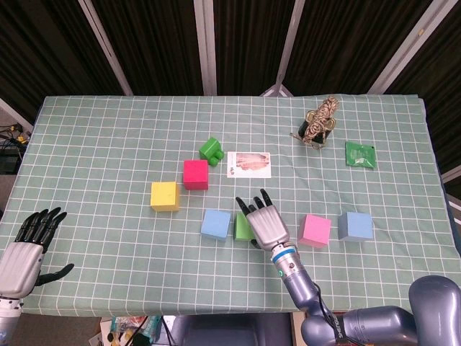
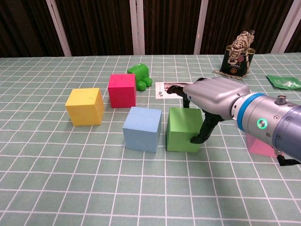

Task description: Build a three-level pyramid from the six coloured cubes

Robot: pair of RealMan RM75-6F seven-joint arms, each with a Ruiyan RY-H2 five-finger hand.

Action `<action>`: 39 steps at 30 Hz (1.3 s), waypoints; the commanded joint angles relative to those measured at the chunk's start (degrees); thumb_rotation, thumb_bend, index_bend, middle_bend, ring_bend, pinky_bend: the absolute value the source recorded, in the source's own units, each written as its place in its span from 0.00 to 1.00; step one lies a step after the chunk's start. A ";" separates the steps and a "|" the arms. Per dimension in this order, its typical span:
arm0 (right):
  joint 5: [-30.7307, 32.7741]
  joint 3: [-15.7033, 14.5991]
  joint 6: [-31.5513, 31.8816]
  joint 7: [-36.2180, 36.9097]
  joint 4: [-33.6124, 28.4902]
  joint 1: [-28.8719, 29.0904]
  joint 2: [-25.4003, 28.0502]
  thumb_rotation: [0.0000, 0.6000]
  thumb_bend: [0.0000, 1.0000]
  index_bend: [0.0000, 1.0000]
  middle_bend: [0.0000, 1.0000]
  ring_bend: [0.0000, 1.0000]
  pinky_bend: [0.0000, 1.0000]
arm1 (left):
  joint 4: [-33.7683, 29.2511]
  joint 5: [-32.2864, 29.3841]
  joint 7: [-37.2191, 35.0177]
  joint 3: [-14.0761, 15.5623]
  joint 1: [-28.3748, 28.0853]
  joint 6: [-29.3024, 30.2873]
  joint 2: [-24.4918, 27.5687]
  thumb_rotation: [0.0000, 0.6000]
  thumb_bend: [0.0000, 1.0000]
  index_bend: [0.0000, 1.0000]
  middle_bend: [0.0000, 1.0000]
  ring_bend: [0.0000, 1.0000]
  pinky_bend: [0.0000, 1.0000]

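The right hand [image 2: 214,101] is open over the green cube [image 2: 183,129] at frame centre, thumb against its right face, just beside the light blue cube [image 2: 142,128]. The left hand [image 1: 29,245] is resting at lower left, fingers apart, holding nothing. Yellow [image 1: 164,196] and red [image 1: 195,174] cubes are sitting upper left of centre; pink [image 1: 315,230] and blue [image 1: 355,225] to the right.

no readable text anywhere, print on the card [image 1: 249,163] too small, marks on the green packet [image 1: 360,154] blurred
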 commanded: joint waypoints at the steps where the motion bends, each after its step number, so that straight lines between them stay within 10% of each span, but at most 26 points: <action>1: -0.10 -0.19 0.04 -0.31 0.18 0.06 -0.06 1.00 0.21 0.00 0.41 0.18 0.00 | 0.02 0.01 -0.07 -0.02 0.01 0.03 0.00 1.00 0.04 0.00 0.02 0.00 0.00; 39: 1.67 -0.46 0.85 -2.58 -2.00 0.30 0.37 1.00 0.21 0.00 0.22 0.01 0.00 | -0.08 0.05 0.00 -0.05 0.04 -0.11 0.08 1.00 0.04 0.00 0.02 0.00 0.00</action>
